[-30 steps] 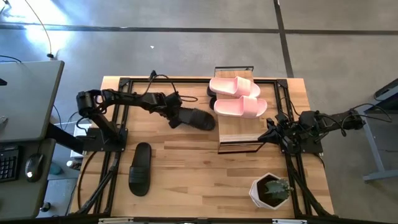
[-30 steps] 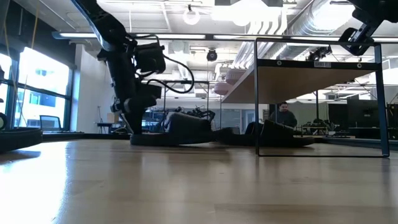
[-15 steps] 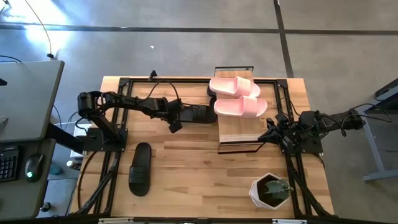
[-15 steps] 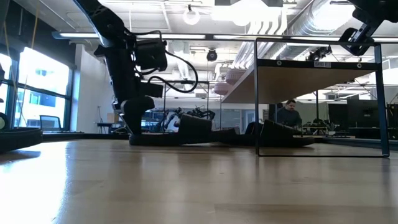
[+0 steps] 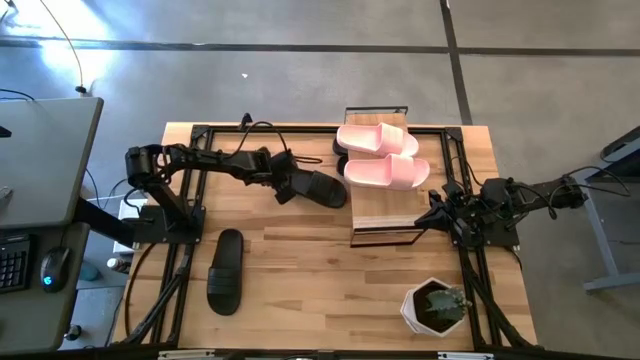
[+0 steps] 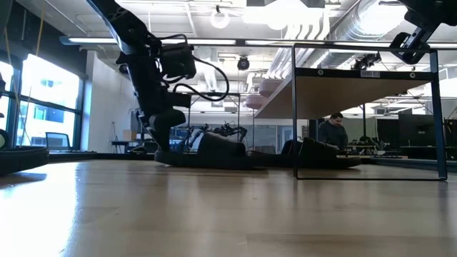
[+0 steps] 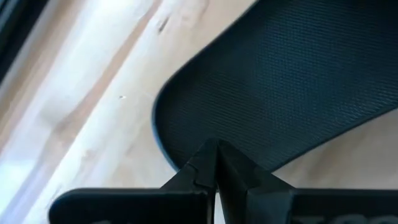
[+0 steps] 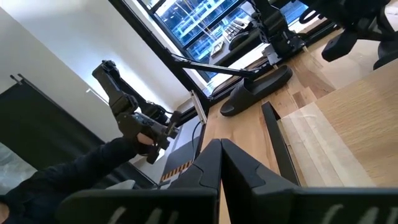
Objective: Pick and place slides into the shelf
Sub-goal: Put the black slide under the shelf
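A black slide (image 5: 316, 188) lies slantwise on the table just left of the shelf (image 5: 385, 208), with my left gripper (image 5: 287, 188) shut on its left end. In the low view its strap hump (image 6: 218, 143) faces up. A second black slide (image 5: 226, 270) rests flat near the table's left front. Two pink slides (image 5: 378, 140) (image 5: 388, 172) sit side by side on the shelf's plank top. Under the shelf the low view shows more dark slides (image 6: 321, 158). My right gripper (image 5: 428, 212) waits shut at the shelf's right side, raised off the table. My left gripper pinches the rounded end rim (image 7: 177, 163) of the black slide between its shut fingers, which hide the exact spot. It comes slanting down from the table's left. The slide's textured footbed (image 7: 280, 81) stretches away from the fingers, and its far end rests on the table (image 6: 243, 163).
A white pot with a plant (image 5: 435, 308) stands at the table's front right. Black frame rails (image 5: 185, 240) run along the table's left and right sides. A person (image 6: 332, 132) sits in the room behind the shelf. A desk with a mouse (image 5: 52, 268) stands off the table's left.
My left gripper has turned at the wrist and shifted slightly toward the shelf. The black slide in it has swung on the table, first lying level with the far edge, then slanting again, and has come a little closer to the shelf.
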### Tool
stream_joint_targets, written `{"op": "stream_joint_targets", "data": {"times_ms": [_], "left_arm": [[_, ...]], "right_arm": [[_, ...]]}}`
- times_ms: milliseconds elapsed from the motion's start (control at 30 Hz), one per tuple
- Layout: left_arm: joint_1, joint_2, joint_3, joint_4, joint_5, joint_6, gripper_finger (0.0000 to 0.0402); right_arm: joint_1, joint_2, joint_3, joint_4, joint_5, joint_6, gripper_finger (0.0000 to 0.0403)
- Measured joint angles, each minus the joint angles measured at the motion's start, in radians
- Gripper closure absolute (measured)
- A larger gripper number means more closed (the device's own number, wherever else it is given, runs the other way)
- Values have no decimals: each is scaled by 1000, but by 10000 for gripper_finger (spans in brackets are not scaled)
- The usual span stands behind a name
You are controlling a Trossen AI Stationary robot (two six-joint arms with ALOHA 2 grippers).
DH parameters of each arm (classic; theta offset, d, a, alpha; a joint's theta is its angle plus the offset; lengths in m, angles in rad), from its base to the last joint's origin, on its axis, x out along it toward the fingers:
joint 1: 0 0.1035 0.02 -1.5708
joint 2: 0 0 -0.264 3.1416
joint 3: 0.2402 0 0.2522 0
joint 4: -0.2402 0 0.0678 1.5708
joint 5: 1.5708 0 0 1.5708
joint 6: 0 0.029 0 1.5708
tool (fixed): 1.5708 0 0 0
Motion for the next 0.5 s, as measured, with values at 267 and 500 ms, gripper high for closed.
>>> {"op": "stream_joint_targets", "data": {"times_ms": [267,500], "left_arm": [[-28,-1,1,42,54,-1,402],[-73,-51,21,-59,46,-35,402]], "right_arm": [[0,0,0,0,0,-11,403],[0,0,0,-2,-1,-7,403]]}}
